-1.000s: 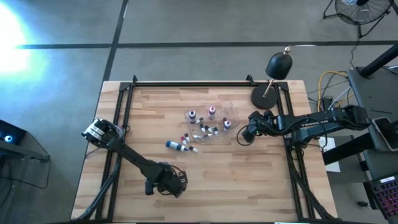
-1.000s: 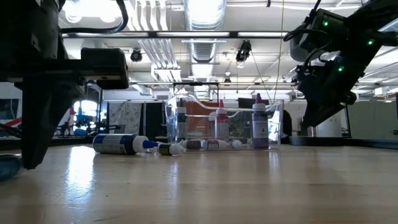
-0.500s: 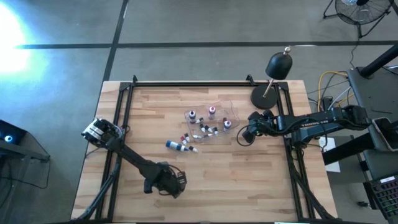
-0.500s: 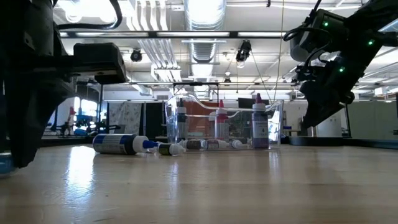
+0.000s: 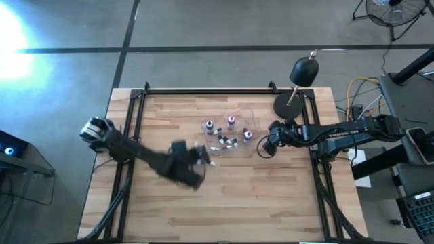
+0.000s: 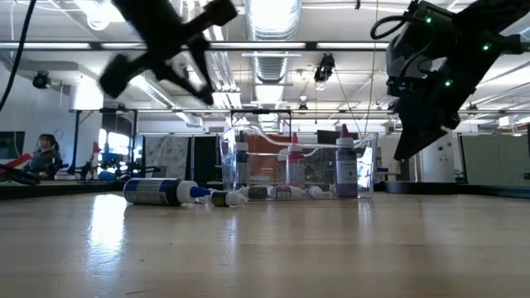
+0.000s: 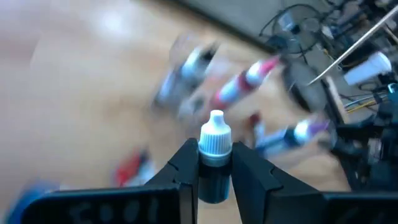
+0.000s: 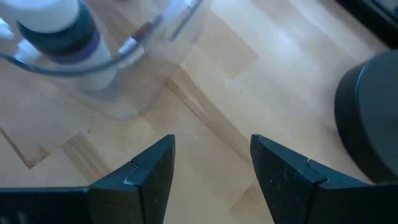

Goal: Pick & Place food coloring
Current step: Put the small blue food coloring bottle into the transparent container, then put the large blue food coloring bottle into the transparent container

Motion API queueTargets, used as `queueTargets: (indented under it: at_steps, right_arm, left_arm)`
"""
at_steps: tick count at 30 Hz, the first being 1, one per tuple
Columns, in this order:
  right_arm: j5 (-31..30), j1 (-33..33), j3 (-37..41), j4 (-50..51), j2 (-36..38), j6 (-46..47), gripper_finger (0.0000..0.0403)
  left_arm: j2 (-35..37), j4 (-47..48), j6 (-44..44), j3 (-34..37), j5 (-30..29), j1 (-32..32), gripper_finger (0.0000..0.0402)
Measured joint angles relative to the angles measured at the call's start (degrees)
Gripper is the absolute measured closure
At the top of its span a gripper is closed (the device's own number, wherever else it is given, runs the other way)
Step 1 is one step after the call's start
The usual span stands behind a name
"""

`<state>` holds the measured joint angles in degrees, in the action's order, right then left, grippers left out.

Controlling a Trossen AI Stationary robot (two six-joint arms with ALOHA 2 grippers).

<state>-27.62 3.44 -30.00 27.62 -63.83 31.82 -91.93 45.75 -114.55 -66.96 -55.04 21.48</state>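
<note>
Since a second ago the left arm has swung up from the table's 7 o'clock edge toward the middle; its left gripper (image 5: pixel 195 160) now sits blurred just at 8 o'clock of the clear tray (image 5: pixel 252 115), raised off the wood in the low view. The right arm has barely shifted.

The wooden table (image 5: pixel 271 196) fills the lower middle of the high view. A black lamp (image 5: pixel 304 72) stands at its 1 o'clock corner, its round base (image 5: pixel 287 105) just beside the right arm. That arm reaches in from 3 o'clock, and the right gripper (image 5: pixel 267 147) hovers close to the tray's 4 o'clock side with its jaws wide and nothing between them; its wrist view shows bare wood between the fingers (image 8: pixel 149 174) and the tray wall just ahead.

The left gripper's jaws are narrowed onto one small bottle with a white cap (image 7: pixel 215 138), held upright between the fingers (image 7: pixel 185 169).

The rest of the food coloring (image 5: pixel 230 122) is at the table's middle: three bottles stand upright in the tray, several lie flat in it, and a few lie on the wood at the tray's 8 o'clock, among them a larger blue-tipped bottle (image 6: pixel 157 192) on its side nearest the left gripper.
</note>
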Motion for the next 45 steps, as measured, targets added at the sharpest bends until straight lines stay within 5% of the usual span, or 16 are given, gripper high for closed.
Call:
queueTargets:
  at_steps: [6, 9, 18, 28, 37, 45]
  right_arm:
    - [0.0, 0.0, -1.6, 0.0, 0.0, -2.2, 0.0200]
    - [0.2, 0.0, -2.0, 0.6, 0.0, -2.1, 0.0200]
    - [0.6, 0.0, -2.1, 2.2, 0.0, 4.0, 0.0200]
    - [-1.0, 0.2, -2.0, 1.1, 0.0, -0.6, 0.0200]
    - [0.1, 0.2, -2.0, 0.6, 0.0, -5.0, 0.0200]
    - [5.4, 0.2, -1.9, 0.6, 0.0, -2.2, 0.0200]
  left_arm:
    - [3.5, -24.0, 44.2, 0.0, 8.2, -16.0, 0.0358]
    - [3.1, -33.9, 55.2, -0.3, 12.8, -22.0, 0.0347]
    - [5.7, -23.4, 59.6, -3.7, 26.9, -20.6, 0.0244]
    - [8.5, -3.8, 63.7, -2.9, 29.4, -10.4, 0.0234]
    - [1.6, -3.2, 89.8, 0.1, 38.4, -8.1, 0.0234]
    - [-3.5, -3.7, 102.9, 1.6, 39.2, -9.6, 0.0234]
